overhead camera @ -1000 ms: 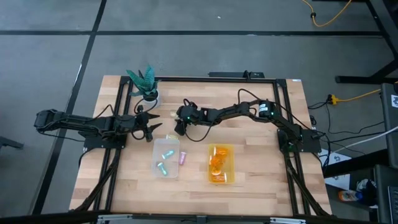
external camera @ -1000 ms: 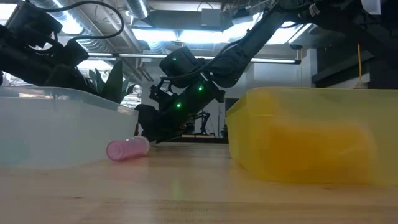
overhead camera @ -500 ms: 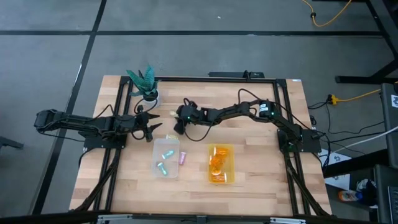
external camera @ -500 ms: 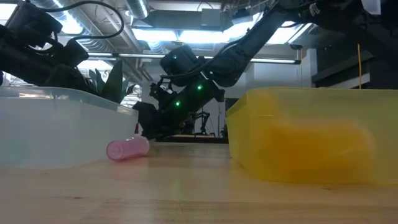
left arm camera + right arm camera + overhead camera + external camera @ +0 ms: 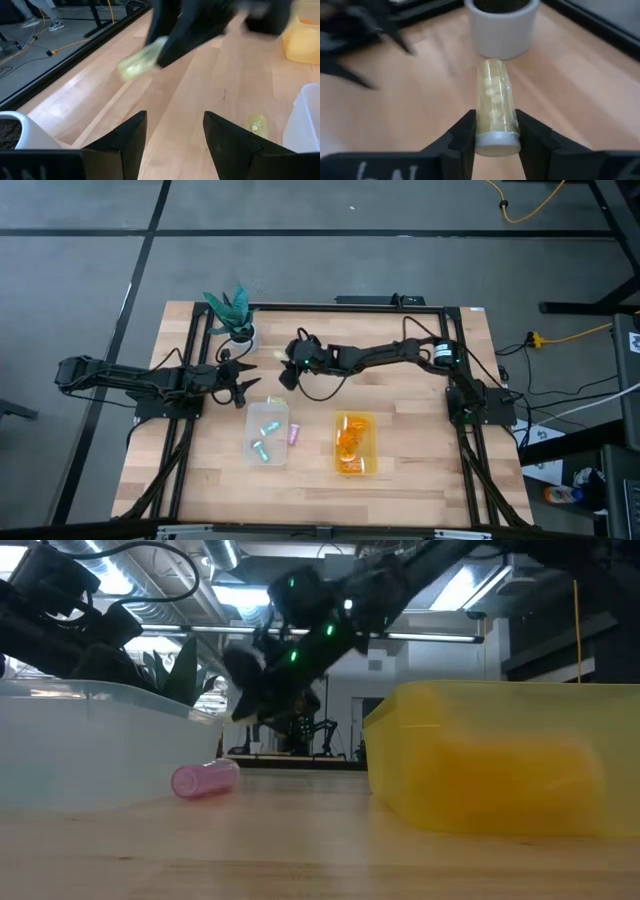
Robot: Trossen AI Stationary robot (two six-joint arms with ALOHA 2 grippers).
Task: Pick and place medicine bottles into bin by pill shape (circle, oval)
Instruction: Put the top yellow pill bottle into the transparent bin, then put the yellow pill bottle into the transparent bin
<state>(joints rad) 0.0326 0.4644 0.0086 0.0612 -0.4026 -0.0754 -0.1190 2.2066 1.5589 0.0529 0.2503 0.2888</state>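
Note:
My right gripper (image 5: 284,372) is shut on a pale yellow-green bottle (image 5: 493,95) with small pills inside, above the table near the potted plant's white pot (image 5: 502,25). The held bottle also shows in the left wrist view (image 5: 141,58). My left gripper (image 5: 175,140) is open and empty, low over the table's left part (image 5: 243,385). Another pale yellow bottle (image 5: 256,124) lies on its side beside the clear bin. A pink bottle (image 5: 205,780) lies on its side between the bins (image 5: 294,433). My right gripper pinches the bottle at its capped end (image 5: 497,140) between its two fingers. The bottle lies along the fingers, its body reaching out past their tips. The fingers slant down toward the table's left. The bottle is lifted clear of the table.
A clear bin (image 5: 268,435) holds teal bottles. A yellow bin (image 5: 355,443) to its right holds orange bottles. The potted green plant (image 5: 232,315) stands at the far left. A black frame runs along the table's edges.
My right gripper has risen from the table with the pale bottle, which is now lifted clear, and has gone a little toward the far edge. My left gripper has kept still.

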